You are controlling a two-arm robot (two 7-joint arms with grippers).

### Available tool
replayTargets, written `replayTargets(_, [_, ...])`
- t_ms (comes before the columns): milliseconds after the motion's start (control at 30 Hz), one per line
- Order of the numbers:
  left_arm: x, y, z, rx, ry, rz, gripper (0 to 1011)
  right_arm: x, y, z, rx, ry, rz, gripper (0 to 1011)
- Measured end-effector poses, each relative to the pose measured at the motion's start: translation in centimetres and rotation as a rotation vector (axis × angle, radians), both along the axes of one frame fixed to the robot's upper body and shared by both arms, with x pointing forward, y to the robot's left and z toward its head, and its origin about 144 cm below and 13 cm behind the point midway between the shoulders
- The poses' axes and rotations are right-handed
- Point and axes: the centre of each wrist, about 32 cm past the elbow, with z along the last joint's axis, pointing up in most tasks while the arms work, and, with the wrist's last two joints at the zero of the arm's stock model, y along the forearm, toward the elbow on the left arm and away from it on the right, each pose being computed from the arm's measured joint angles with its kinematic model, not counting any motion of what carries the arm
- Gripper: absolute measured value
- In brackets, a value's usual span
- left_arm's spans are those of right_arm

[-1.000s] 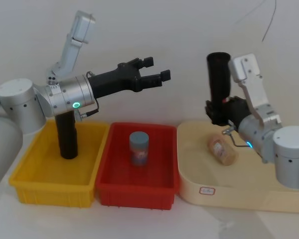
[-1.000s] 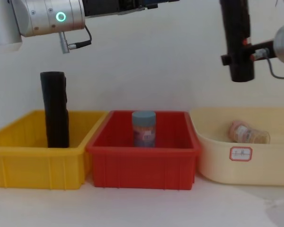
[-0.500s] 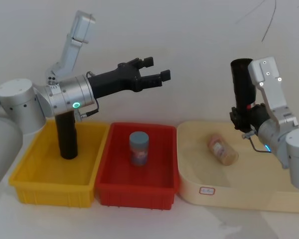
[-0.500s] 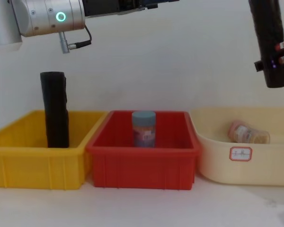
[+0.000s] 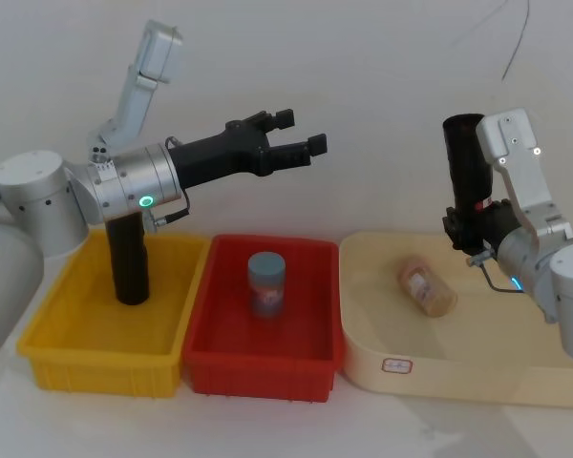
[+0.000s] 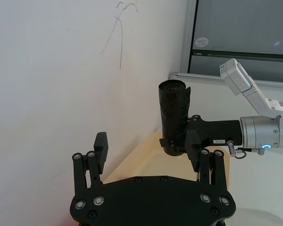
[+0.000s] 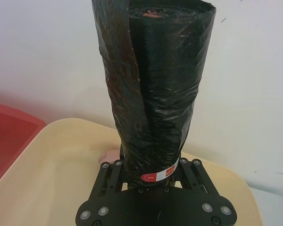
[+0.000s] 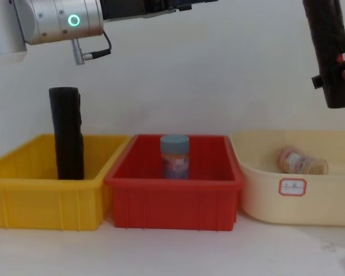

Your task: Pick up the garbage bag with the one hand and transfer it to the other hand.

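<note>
- Gripping the garbage bag (image 5: 466, 164) near its lower end, the right gripper (image 5: 456, 221) on the blue-ringed arm holds the roll upright in the air above the cream tray (image 5: 382, 329), its fingers closed on either side of the roll just below a white and red label band (image 7: 156, 175).
- The left gripper (image 5: 299, 132) on the teal-ringed arm is raised above the red bin (image 5: 220, 358), its fingers spread apart and holding nothing, pointing toward the roll, with a clear gap between its fingertips and the bag.
- Below the left arm's wrist, well back from those fingers, a second black roll (image 5: 128, 260) stands upright in the yellow bin (image 5: 67, 358).
- A blue-lidded jar (image 5: 265, 284) stands in the red bin, under the open fingers.
- A clear bottle with a tan label (image 5: 426, 287) lies on its side in the cream tray, below the held roll.
- All three containers sit side by side on the white bench (image 8: 172, 253).
</note>
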Motion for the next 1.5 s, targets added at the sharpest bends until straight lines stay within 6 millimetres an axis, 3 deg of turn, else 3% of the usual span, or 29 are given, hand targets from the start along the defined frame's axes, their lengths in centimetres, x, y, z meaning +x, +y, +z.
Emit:
replayTargets(200, [0.0, 0.0, 0.0, 0.0, 0.0, 0.0, 1001, 0.05, -0.03, 0.05, 0.0, 0.001, 0.001, 517])
replayTargets(467, [0.0, 0.0, 0.0, 0.0, 0.0, 0.0, 1002, 0.09, -0.05, 0.07, -0.001, 0.002, 0.003, 784])
replayTargets(767, [0.0, 0.0, 0.0, 0.0, 0.0, 0.0, 1002, 0.11, -0.07, 0.09, -0.001, 0.003, 0.003, 1001])
replayTargets(1500, [0.0, 0.0, 0.0, 0.0, 0.0, 0.0, 1002, 0.13, -0.08, 0.09, -0.001, 0.004, 0.004, 1000])
